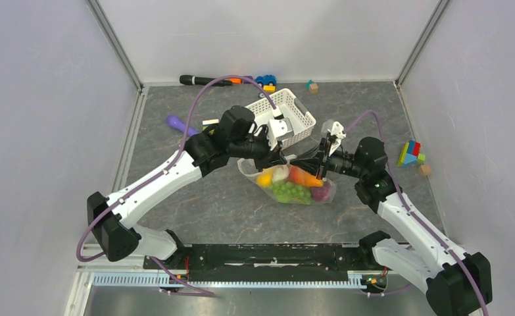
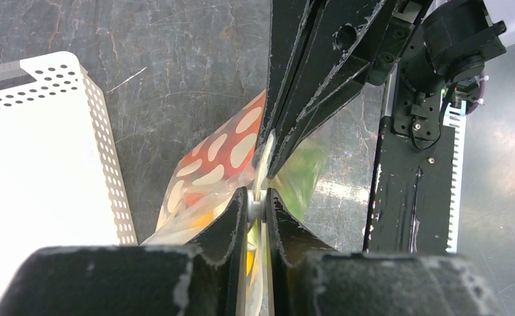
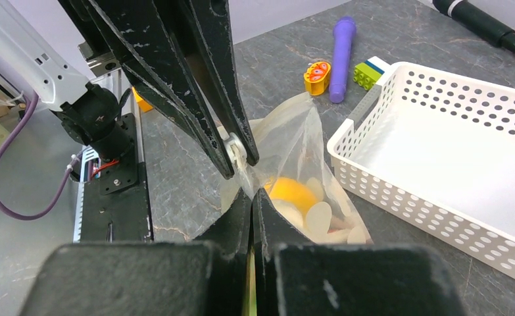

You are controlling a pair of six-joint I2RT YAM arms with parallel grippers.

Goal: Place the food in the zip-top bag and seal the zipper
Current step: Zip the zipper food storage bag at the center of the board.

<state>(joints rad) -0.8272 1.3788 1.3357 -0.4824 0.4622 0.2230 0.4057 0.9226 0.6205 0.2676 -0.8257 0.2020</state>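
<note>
Plastic bag [image 2: 215,164] seemingly pinched: left gripper [image 2: 258,197], right gripper [image 3: 253,195]

A: Bottom centre?
B: The left pincer [image 2: 258,205], clamped on the zip-top bag's [image 2: 210,170] edge. The right pincer [image 2: 266,161] reaches down from the top, nipping it just above.
A: Left of frame?
B: A white basket [image 2: 37,164] on the grey worktop [image 2: 175,59].
</note>
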